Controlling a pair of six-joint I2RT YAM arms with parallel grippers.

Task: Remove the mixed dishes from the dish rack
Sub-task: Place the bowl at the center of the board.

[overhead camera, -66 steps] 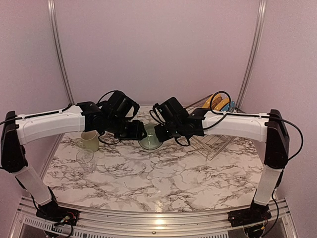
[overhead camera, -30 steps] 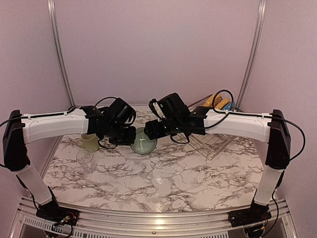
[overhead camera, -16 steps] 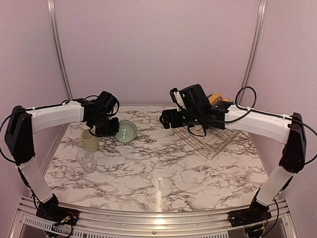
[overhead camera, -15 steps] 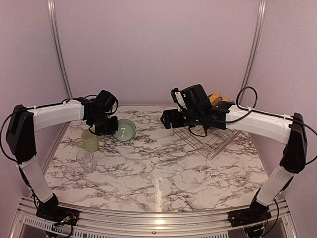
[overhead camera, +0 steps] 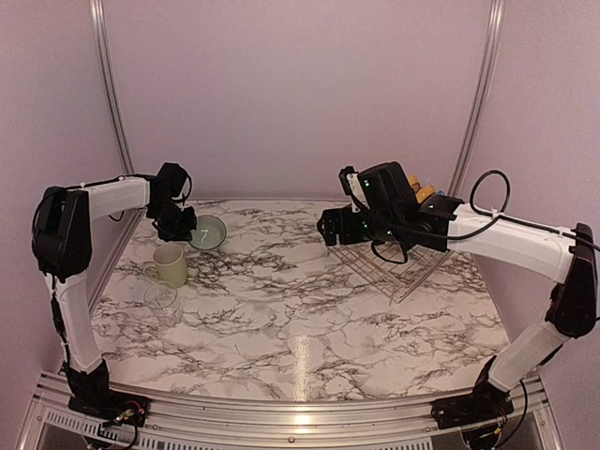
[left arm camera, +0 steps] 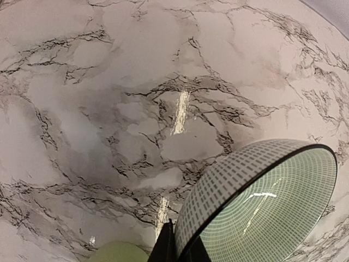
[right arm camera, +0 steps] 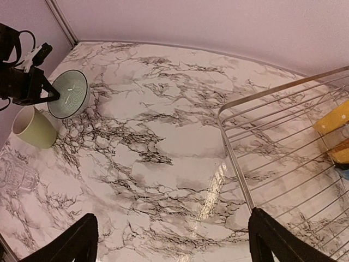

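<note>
The left gripper [left arm camera: 175,251] pinches the rim of the small green bowl [left arm camera: 262,213], tilted beside the pale mug [overhead camera: 172,265]. The right gripper [right arm camera: 174,240], spread wide and empty, hovers beside the dish rack [right arm camera: 283,147]. Risk: the rim-only pinch slips, dropping the bowl against the mug or worktop [overhead camera: 309,319].

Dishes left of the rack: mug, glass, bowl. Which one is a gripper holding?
The small pale bowl: the left gripper pinches its rim, holding it tilted. The green mug and clear glass stand upright on the table, free.
</note>
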